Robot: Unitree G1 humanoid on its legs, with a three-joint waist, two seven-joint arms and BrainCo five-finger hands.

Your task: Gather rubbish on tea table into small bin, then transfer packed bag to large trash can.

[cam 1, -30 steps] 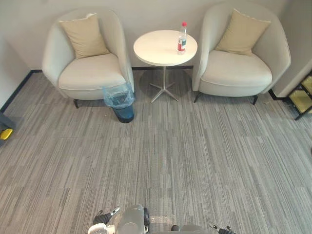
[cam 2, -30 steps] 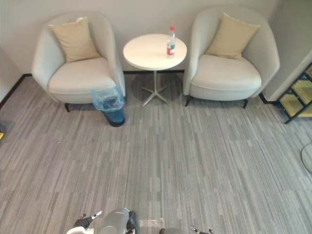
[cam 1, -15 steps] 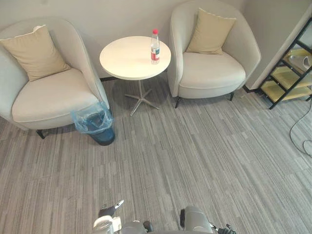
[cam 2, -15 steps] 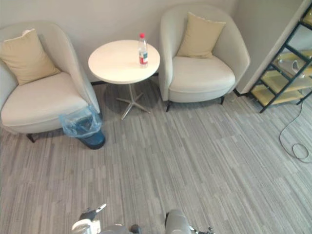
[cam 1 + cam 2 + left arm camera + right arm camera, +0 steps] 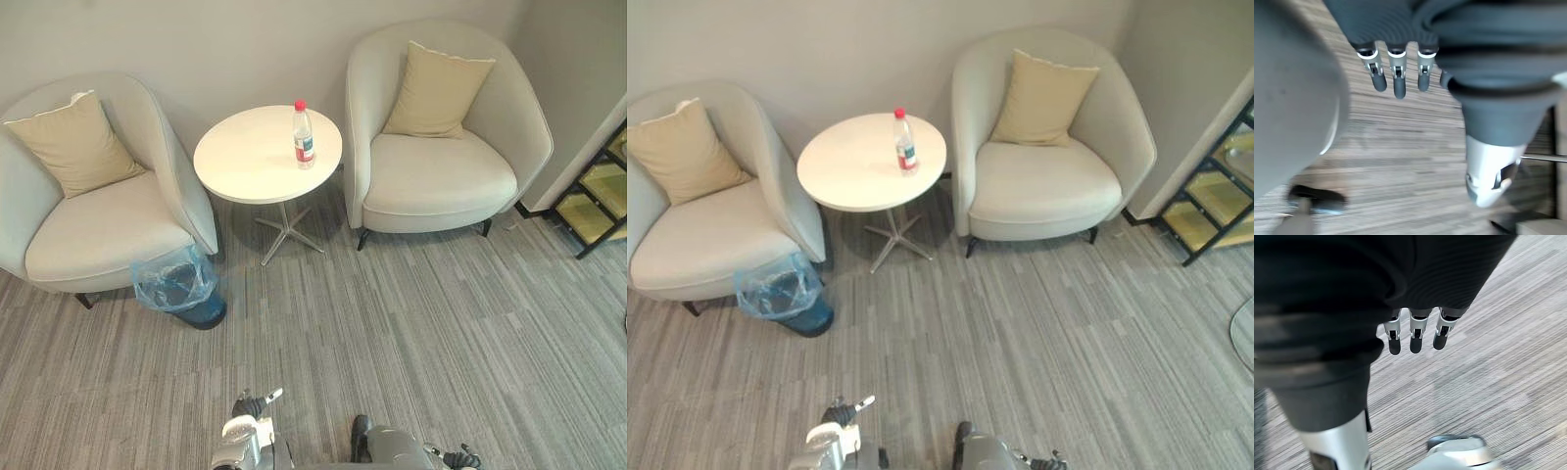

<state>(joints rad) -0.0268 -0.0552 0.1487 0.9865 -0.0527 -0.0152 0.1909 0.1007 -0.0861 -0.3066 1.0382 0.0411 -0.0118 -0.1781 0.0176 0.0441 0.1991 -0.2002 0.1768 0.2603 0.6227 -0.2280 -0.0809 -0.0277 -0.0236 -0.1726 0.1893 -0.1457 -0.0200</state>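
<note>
Fingers (image 5: 1399, 87) of your left hand (image 5: 1397, 61) hang straight, empty; right hand (image 5: 1416, 330) likewise. Bottle (image 5: 304, 135) upright on tea table (image 5: 245, 166); lined bin (image 5: 176, 284) just beside left armchair (image 5: 98, 230).

Probably an office lounge: armchairs (image 5: 98, 220) flank a tea table (image 5: 245, 159).

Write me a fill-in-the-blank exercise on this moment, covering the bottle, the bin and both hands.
The water bottle stands upright on the tea table and has a ____ cap.
The small bin, lined with a ____ bag, sits on the floor beside the left armchair.
The left hand and the right hand have straight fingers and hold ____.
Missing words: red; blue; nothing.
</note>
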